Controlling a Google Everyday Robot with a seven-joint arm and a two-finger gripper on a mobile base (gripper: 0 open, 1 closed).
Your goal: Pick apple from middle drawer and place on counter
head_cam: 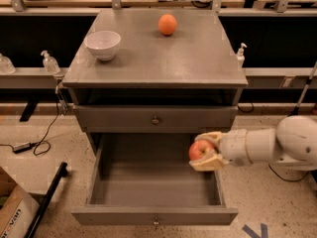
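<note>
The red apple [199, 149] with a paler patch is held between the pale fingers of my gripper [205, 150], above the right side of the open middle drawer [148, 187]. The gripper reaches in from the right on a white arm [267, 145] and is shut on the apple. The apple is lifted clear of the drawer floor, just below the front of the closed upper drawer [155, 119]. The grey counter [163, 53] lies above and behind.
A white bowl [103, 44] stands at the counter's left, an orange fruit [167, 24] at its back middle. Soap dispensers [50, 62] sit on a ledge either side. A black pole [47, 202] and a cardboard box [12, 212] lie on the floor at left.
</note>
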